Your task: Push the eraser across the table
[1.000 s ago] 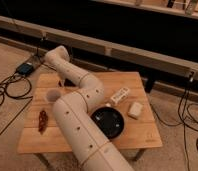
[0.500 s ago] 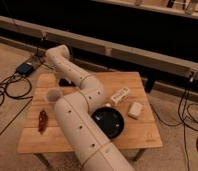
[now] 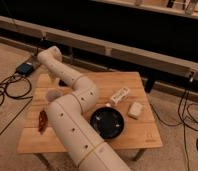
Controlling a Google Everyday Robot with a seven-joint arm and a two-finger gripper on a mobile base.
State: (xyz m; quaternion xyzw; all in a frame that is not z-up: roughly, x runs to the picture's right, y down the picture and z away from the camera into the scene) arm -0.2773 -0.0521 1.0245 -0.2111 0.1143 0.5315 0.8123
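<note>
Camera view: claw [image 3: 56, 80] low over far-left corner of worktop [image 3: 140, 134]; open or closed, cannot tell. Eraser unseen, probably hidden behind arm [image 3: 74, 120]. Likely light, stiff, grippy; best pushed low, against a broad side.
</note>
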